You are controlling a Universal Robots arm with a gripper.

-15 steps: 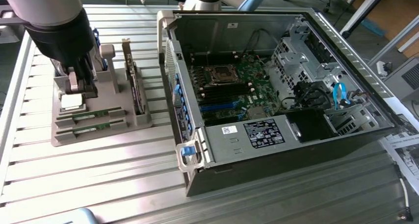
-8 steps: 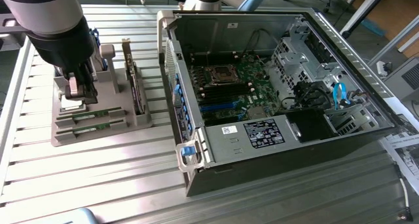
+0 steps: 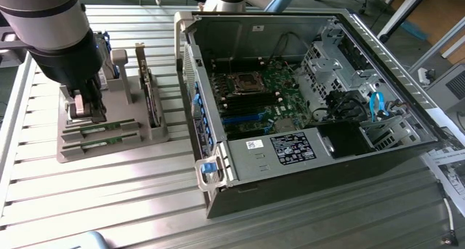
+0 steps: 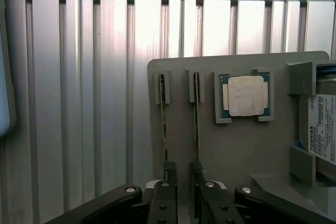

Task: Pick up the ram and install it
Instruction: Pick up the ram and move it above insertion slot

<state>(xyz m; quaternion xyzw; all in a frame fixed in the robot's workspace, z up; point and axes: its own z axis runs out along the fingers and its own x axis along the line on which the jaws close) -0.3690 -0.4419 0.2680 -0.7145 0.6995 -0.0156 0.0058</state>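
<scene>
My gripper (image 4: 182,167) hangs with jaws spread, gripping nothing, above the grey holder (image 4: 247,150). The ram (image 4: 196,114) stands on edge in its slot, a second stick (image 4: 163,124) just beside it, and the slatted table (image 4: 79,103) runs beyond the holder's rim.

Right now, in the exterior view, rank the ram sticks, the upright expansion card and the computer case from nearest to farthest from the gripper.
1. The ram sticks, in the grey tray right below the gripper.
2. The expansion card, upright at the tray's edge toward the exterior view's right.
3. The computer case, open, farthest toward the exterior view's right.
</scene>
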